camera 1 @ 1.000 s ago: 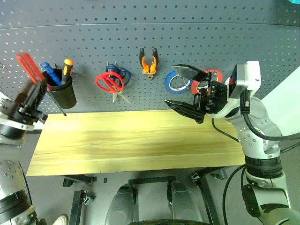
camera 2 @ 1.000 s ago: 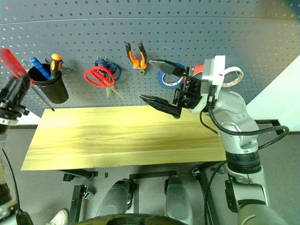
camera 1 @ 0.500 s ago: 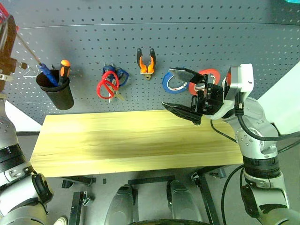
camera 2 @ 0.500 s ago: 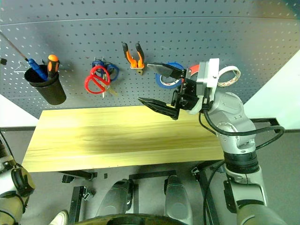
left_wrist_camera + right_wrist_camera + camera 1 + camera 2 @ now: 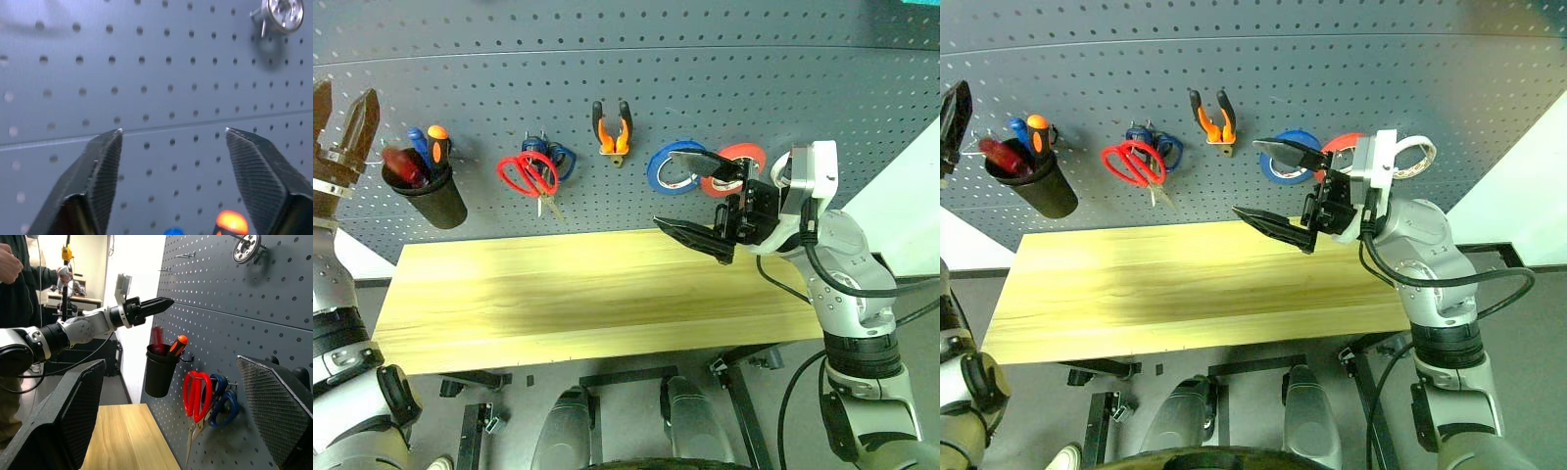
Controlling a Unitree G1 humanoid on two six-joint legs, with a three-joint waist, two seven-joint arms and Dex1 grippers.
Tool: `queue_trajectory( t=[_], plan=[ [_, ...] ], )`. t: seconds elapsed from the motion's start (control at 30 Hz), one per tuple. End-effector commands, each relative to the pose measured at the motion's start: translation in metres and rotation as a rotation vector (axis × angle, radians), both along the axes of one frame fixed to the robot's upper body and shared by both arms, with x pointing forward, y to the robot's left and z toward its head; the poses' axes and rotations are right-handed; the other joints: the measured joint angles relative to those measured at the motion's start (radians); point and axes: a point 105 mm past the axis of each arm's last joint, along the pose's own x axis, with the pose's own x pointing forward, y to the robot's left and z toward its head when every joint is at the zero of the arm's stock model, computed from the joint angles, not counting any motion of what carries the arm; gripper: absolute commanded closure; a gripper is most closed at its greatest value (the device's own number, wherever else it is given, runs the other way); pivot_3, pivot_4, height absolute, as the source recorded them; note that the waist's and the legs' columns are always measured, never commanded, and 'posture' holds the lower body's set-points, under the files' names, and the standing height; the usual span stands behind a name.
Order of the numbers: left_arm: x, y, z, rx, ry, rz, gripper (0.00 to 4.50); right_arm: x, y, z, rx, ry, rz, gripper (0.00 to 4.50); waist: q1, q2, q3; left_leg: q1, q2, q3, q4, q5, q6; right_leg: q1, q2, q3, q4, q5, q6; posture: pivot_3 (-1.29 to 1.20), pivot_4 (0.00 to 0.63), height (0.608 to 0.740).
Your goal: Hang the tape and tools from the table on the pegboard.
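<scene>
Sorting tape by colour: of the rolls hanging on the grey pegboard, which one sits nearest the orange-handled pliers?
The blue tape roll. It hangs just right of the orange-handled pliers; the red tape roll and whitish tape roll hang further right on the pegboard.

both grippers, left (image 5: 171,142) and right (image 5: 698,201), fingers spread, empty.

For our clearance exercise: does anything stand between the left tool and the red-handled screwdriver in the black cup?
Nothing visible does. The left tool, open, hangs just up and left of the black cup, where the red-handled screwdriver leans beside two other handles. Behind the gap is bare pegboard.
</scene>
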Motion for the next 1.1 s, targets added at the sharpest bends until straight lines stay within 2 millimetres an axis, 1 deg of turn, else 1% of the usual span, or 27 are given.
queue_trajectory(
  t=[0.03,0.1,0.13,0.2,0.23,0.3,0.4,0.47,0.5,0.57,0.6,0.63,0.7,0.77,0.87,0.97,1.1],
  plan=[
    [-0.026,0.000,0.021,0.027,-0.077,-0.014,1.03,-0.008,-0.005,-0.001,-0.038,-0.036,-0.010,0.00,0.000,-0.001,0.000,0.000,0.000,0.000,0.000,0.000,0.000,0.000,0.000,0.000,0.000,0.000,0.000,-0.06,0.099,0.730],
    [-0.040,-0.010,0.015,0.055,-0.041,-0.088,1.03,-0.007,-0.011,-0.017,-0.088,-0.005,-0.034,0.00,0.001,-0.002,-0.001,0.000,0.000,0.000,0.000,0.000,0.000,0.000,0.000,0.000,-0.001,0.000,0.000,-0.06,0.099,0.730],
    [-0.048,-0.021,0.006,0.092,0.008,-0.139,1.03,-0.006,-0.017,-0.028,-0.121,0.022,-0.056,0.00,0.001,-0.002,-0.002,0.000,0.000,0.000,0.000,0.000,0.000,0.000,0.000,0.000,-0.001,0.000,0.000,-0.06,0.101,0.730],
    [-0.061,-0.043,-0.022,0.147,0.137,-0.217,1.03,-0.004,-0.029,-0.051,-0.187,0.062,-0.109,0.00,0.001,-0.002,-0.002,0.000,0.000,0.001,-0.001,-0.001,0.001,0.000,0.000,0.001,-0.001,0.000,0.000,-0.05,0.104,0.730],
    [-0.067,-0.053,-0.040,0.178,0.215,-0.239,1.03,-0.003,-0.036,-0.063,-0.220,0.083,-0.140,0.00,0.002,-0.002,-0.002,0.000,0.000,0.002,-0.001,-0.001,0.001,0.000,-0.001,0.001,-0.002,0.000,0.000,-0.04,0.107,0.730],
    [-0.076,-0.065,-0.069,0.226,0.335,-0.247,1.03,-0.002,-0.046,-0.079,-0.262,0.113,-0.187,0.00,0.002,-0.002,-0.003,0.000,0.000,0.003,-0.001,-0.001,0.002,0.000,-0.001,0.002,-0.002,0.000,0.000,-0.04,0.107,0.730],
    [-0.089,-0.074,-0.121,0.288,0.495,-0.216,1.03,0.000,-0.066,-0.104,-0.295,0.174,-0.280,0.00,0.003,-0.002,-0.005,0.002,0.000,0.003,0.000,-0.001,0.001,0.001,0.000,0.003,-0.001,-0.002,-0.005,-0.03,0.118,0.730],
    [-0.096,-0.077,-0.148,0.299,0.550,-0.196,1.03,0.000,-0.079,-0.121,-0.321,0.208,-0.340,0.00,0.004,-0.002,-0.008,0.004,0.000,0.004,0.001,-0.001,0.001,0.004,0.000,0.003,-0.002,-0.002,-0.006,-0.03,0.120,0.730],
    [-0.099,-0.077,-0.165,0.298,0.582,-0.174,1.03,0.000,-0.088,-0.134,-0.342,0.232,-0.376,0.00,0.004,-0.002,-0.009,0.005,0.001,0.005,0.002,-0.001,0.001,0.005,0.000,0.003,-0.002,-0.003,-0.004,-0.03,0.120,0.730],
    [-0.104,-0.078,-0.192,0.309,0.621,-0.146,1.03,-0.003,-0.103,-0.154,-0.383,0.256,-0.431,0.00,0.004,-0.002,-0.010,0.008,0.001,0.005,0.002,-0.001,0.001,0.010,-0.001,0.003,-0.004,-0.004,-0.004,-0.03,0.120,0.730],
    [-0.107,-0.080,-0.211,0.313,0.651,-0.129,1.03,-0.004,-0.116,-0.169,-0.401,0.289,-0.486,0.00,0.003,-0.001,-0.012,0.012,0.001,0.005,0.002,-0.001,0.001,0.014,-0.001,0.003,-0.007,-0.004,-0.004,-0.04,0.122,0.730],
    [-0.109,-0.082,-0.223,0.317,0.668,-0.119,1.03,-0.004,-0.125,-0.179,-0.412,0.308,-0.522,0.00,0.002,0.003,-0.016,0.014,0.002,0.005,0.001,-0.002,0.001,0.018,-0.001,0.002,-0.011,-0.004,-0.004,-0.04,0.122,0.730],
    [-0.115,-0.089,-0.245,0.332,0.695,-0.113,1.03,-0.006,-0.141,-0.196,-0.434,0.336,-0.591,0.00,0.001,0.003,-0.019,0.013,0.002,0.006,0.000,-0.003,0.003,0.021,-0.001,0.002,-0.018,-0.003,-0.004,-0.04,0.122,0.730],
    [-0.119,-0.095,-0.259,0.348,0.711,-0.118,1.03,-0.008,-0.152,-0.207,-0.452,0.345,-0.642,0.00,0.000,0.004,-0.020,0.013,0.002,0.009,0.000,-0.004,0.006,0.021,-0.002,0.002,-0.020,-0.003,-0.004,-0.04,0.121,0.730],
    [-0.122,-0.099,-0.271,0.354,0.720,-0.124,1.03,-0.009,-0.160,-0.215,-0.463,0.347,-0.676,0.00,0.002,0.004,-0.021,0.013,0.002,0.010,-0.001,-0.006,0.009,0.020,-0.003,0.002,-0.019,-0.003,-0.004,-0.05,0.118,0.730],
    [-0.121,-0.099,-0.277,0.350,0.721,-0.120,1.03,-0.007,-0.161,-0.215,-0.460,0.333,-0.690,0.00,0.002,0.009,-0.024,0.014,0.002,0.009,-0.001,-0.006,0.009,0.019,-0.002,0.002,-0.017,-0.003,-0.004,-0.06,0.115,0.730],
    [-0.119,-0.100,-0.282,0.364,0.719,-0.126,1.03,0.000,-0.154,-0.215,-0.455,0.322,-0.690,0.00,0.001,0.013,-0.033,0.015,0.002,0.009,0.000,-0.006,0.009,0.021,-0.002,0.002,-0.017,-0.004,-0.003,-0.06,0.105,0.730]
  ],
)
